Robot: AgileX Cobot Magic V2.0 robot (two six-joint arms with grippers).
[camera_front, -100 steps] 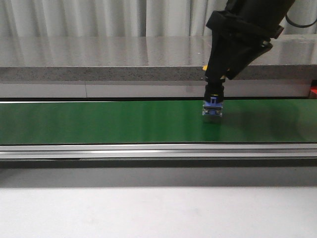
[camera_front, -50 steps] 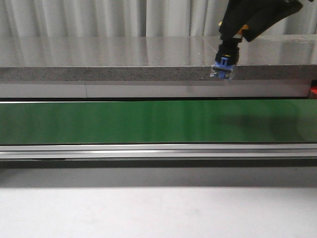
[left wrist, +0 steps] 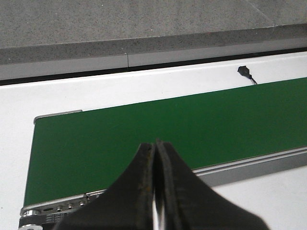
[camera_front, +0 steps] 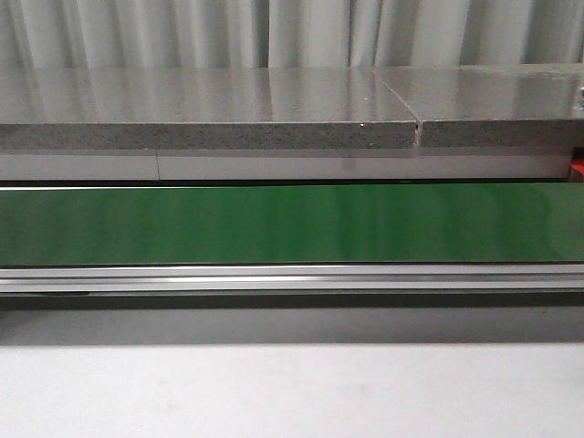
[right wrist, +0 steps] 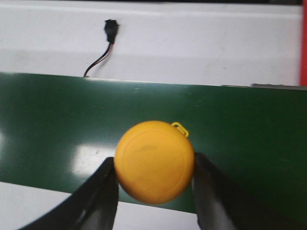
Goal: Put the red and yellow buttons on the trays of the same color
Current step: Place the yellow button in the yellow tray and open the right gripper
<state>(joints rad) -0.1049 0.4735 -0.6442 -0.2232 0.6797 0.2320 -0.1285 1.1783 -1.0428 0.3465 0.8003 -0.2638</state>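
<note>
A green belt (camera_front: 274, 224) runs across the front view, bordered in front by a silver rail (camera_front: 274, 278) and a pale grey table (camera_front: 274, 392). Behind it lies a speckled grey stone counter (camera_front: 201, 109) with a seam toward its right end, and ribbed light curtains (camera_front: 182, 32) hang at the back. A sliver of red shows at the right edge (camera_front: 578, 167); what it is cannot be told. No arm appears in this view.

In the right wrist view, the right gripper (right wrist: 154, 172) clamps a yellow button (right wrist: 154, 161) between its two dark fingers (right wrist: 103, 191), held above the belt near its edge. A small yellow loop sticks out from the button's rim. Past the belt is white surface with a small black plug and wire (right wrist: 108, 36).

In the left wrist view, the left gripper (left wrist: 156, 158) has its fingers pressed together with nothing between them, above the belt's end, where a roller and bracket show.
</note>
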